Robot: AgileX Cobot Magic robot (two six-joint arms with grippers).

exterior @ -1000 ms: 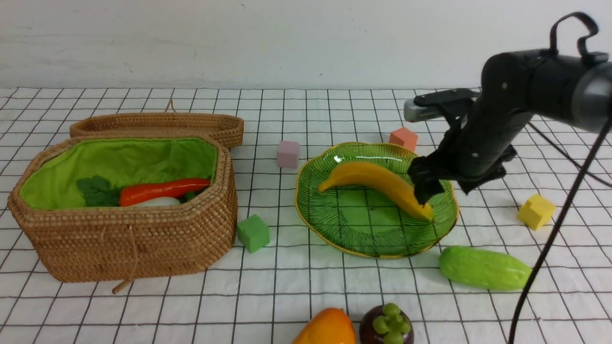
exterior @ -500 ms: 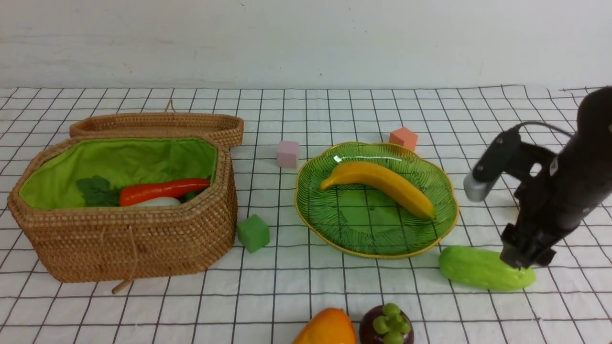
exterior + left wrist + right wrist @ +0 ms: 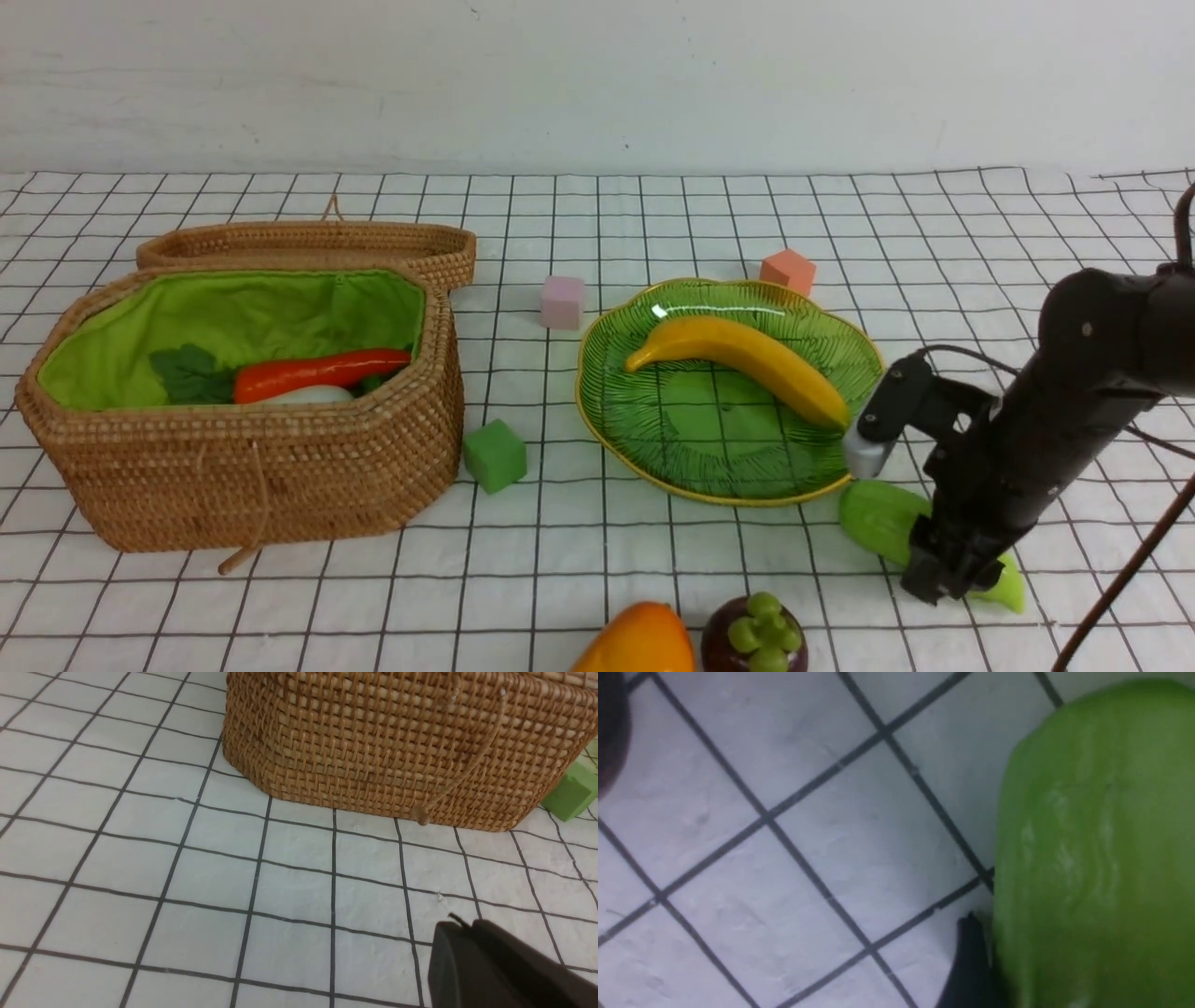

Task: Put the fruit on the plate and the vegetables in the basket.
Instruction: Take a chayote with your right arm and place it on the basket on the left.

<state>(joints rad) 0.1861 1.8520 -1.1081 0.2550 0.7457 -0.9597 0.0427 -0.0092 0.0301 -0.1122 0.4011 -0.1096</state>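
Note:
A light green cucumber lies slanted on the cloth in front of the green plate. My right gripper is down over its right half. In the right wrist view one dark finger lies against the cucumber's side; the other finger is hidden. The banana rests on the plate. Mango and mangosteen sit at the front edge. Red pepper and radish lie in the basket. My left gripper is shut and empty, low before the basket.
A green cube sits by the basket's right corner, a pink cube and an orange cube behind the plate. The basket lid lies open at the back. The right arm's cable hangs at the far right.
My right arm left the banana on the plate, swung right and came down onto the cucumber. The cucumber has turned and its right end shifted toward the front. The left arm's view holds still.

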